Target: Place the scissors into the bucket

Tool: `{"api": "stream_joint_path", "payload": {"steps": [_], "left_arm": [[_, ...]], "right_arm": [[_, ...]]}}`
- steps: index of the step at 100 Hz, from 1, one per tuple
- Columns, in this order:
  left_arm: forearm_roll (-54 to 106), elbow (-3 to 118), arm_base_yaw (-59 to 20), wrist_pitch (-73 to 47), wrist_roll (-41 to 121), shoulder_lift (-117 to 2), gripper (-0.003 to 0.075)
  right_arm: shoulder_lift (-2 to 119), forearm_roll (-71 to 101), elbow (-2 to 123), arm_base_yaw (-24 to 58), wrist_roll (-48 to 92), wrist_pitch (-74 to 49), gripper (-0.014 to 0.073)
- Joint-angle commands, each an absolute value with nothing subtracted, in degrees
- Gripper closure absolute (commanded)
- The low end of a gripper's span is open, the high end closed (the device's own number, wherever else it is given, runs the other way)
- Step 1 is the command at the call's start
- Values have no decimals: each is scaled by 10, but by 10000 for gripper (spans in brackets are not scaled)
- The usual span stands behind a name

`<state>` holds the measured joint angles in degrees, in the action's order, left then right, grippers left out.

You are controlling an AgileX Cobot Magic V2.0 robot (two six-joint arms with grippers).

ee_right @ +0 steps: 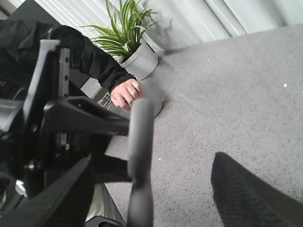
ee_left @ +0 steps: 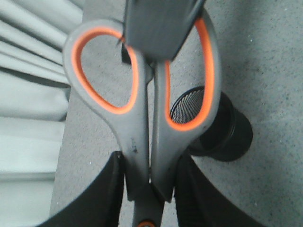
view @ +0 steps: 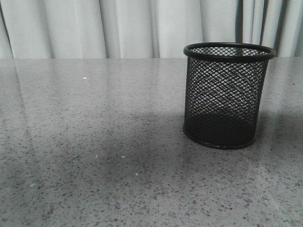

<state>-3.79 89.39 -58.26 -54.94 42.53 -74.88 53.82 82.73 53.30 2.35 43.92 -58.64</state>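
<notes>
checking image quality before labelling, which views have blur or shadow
Front view: sharp, a broad soft shadow crosses the table left of the bucket. Left wrist view: the scissors fill the frame, slightly soft. Right wrist view: near fingers blurred, the plant clearer.

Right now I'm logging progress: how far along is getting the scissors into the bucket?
Done: the left claw is shut on the scissors, lifted above the table. In hand: carrying them toward the mesh bucket, visible below past the handles. Left: the bucket looks empty, so lowering and releasing remain. The right claw is open and holds nothing.
</notes>
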Motion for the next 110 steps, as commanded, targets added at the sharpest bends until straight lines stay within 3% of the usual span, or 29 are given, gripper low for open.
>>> {"api": "stream_joint_path", "payload": {"steps": [1,14,21,48,57,69,76,94,110], "left_arm": [[-36,913,-592,-486,417,-743,741],[-36,913,-592,-484,417,-752,741],[-36,913,-592,-482,417,-753,741],[-36,913,-592,-456,417,-754,709],[-36,913,-592,-460,417,-754,604],[-34,913,-592,-459,417,-754,332],[-44,919,-589,-459,399,-753,228],[-81,948,-531,-468,320,-740,246],[-81,953,-420,-499,312,-708,263]], "right_arm": [[544,869,552,25,455,-598,125],[547,870,552,25,464,-591,134],[547,870,552,25,468,-590,200],[547,864,552,25,472,-589,668],[547,862,552,25,472,-589,656],[547,859,552,25,472,-588,656],[547,852,552,25,472,-586,656],[547,803,556,25,471,-562,642],[547,685,610,24,407,-548,638]]}}
